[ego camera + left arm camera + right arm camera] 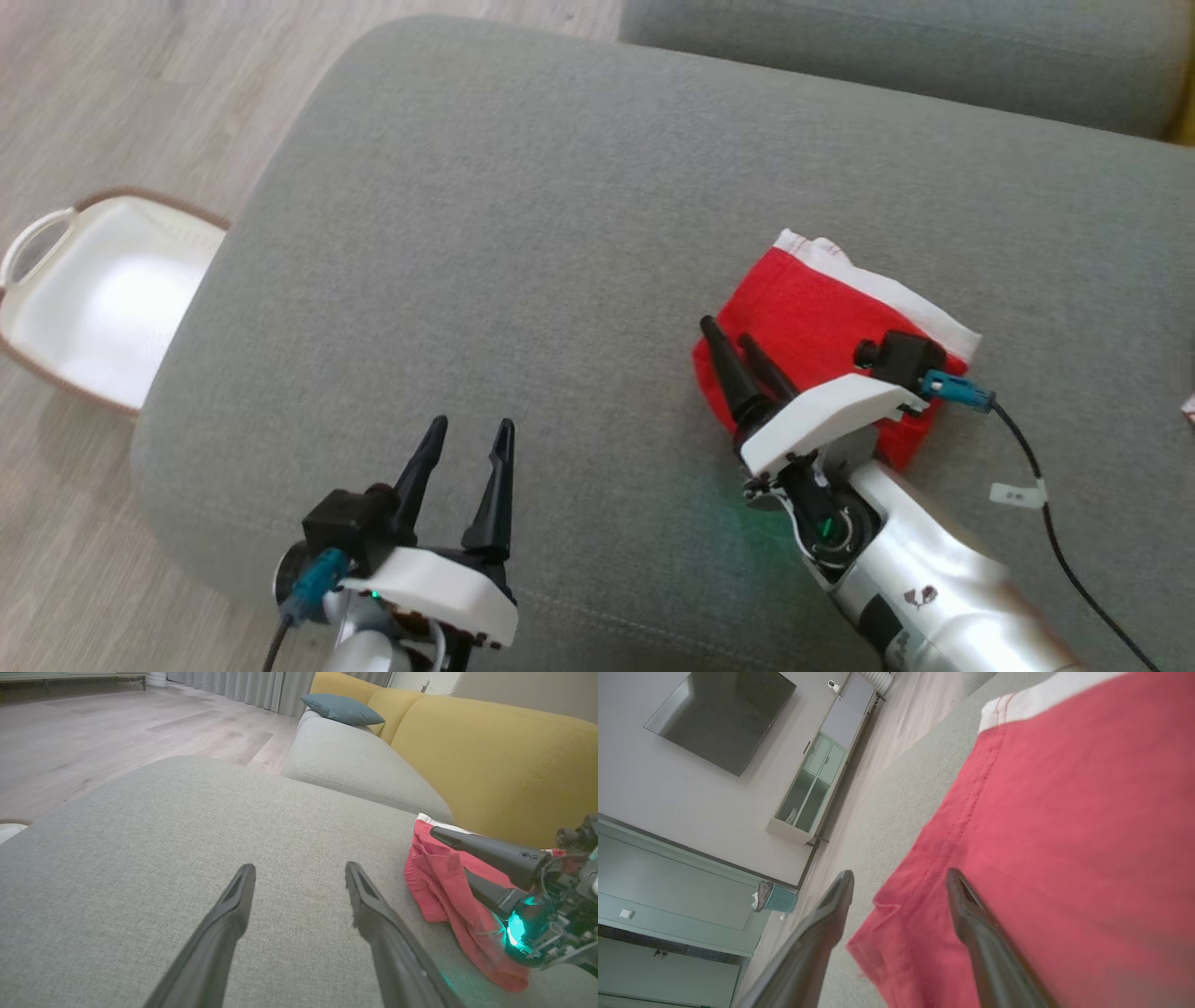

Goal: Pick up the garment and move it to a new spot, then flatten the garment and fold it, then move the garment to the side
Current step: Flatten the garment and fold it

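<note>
The garment [803, 299] is a red piece with a white band, lying folded on the grey sofa cushion [560, 233] right of centre. My right gripper [726, 331] is open, its fingers low over the garment's left edge, and nothing is pinched between them. In the right wrist view the gripper [899, 875] straddles the hem of the garment [1064, 835]. My left gripper [472, 425] stands open over bare cushion at the lower left, well apart from the garment. The left wrist view shows this gripper [300, 868] with the garment [434, 882] off to its right.
A white basket [103, 299] sits on the wooden floor left of the cushion. A second grey seat [887, 47] lies beyond, with a yellow backrest [490, 756] and a blue pillow [343, 709]. A black cable [1046, 495] trails from my right wrist.
</note>
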